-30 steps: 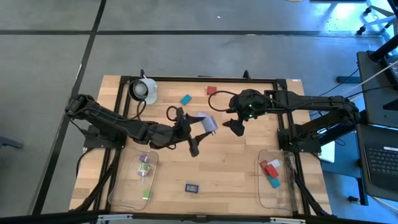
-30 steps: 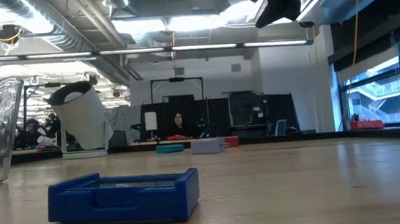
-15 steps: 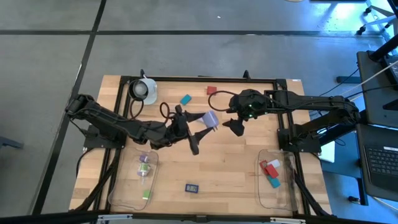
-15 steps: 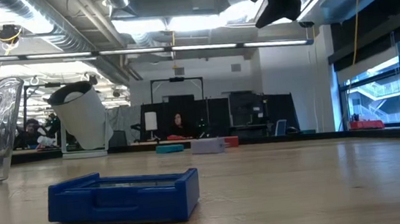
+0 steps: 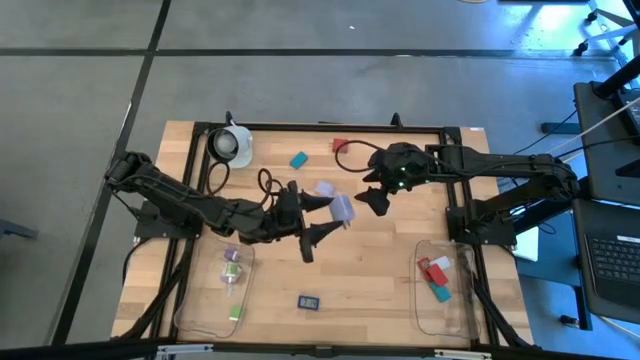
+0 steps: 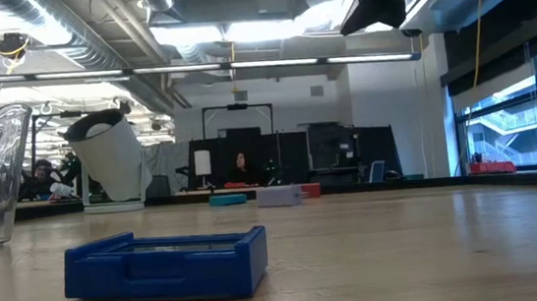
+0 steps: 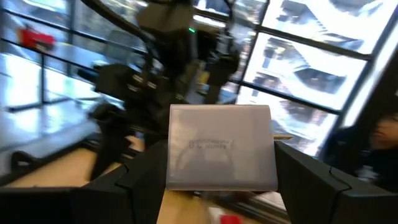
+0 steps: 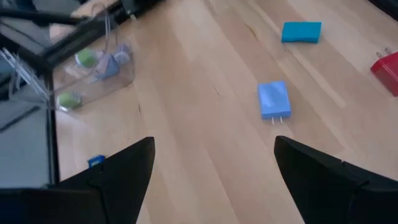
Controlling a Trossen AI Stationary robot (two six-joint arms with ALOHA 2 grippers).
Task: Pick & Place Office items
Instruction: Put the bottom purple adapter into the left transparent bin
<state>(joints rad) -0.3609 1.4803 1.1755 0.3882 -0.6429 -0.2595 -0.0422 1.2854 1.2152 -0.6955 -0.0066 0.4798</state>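
High view: lavender block (image 5: 342,207), table centre, is gripped by its flat faces in the left gripper (image 5: 322,217); judged light, rigid, smooth; right gripper (image 5: 378,198), at two o'clock, is held wide, empty.

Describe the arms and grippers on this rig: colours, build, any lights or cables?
Both arms are black and jointed, each ending in two dark wedge-shaped fingers. The left gripper has a black cable looping beside its wrist. The right gripper has a small green light on its wrist housing.
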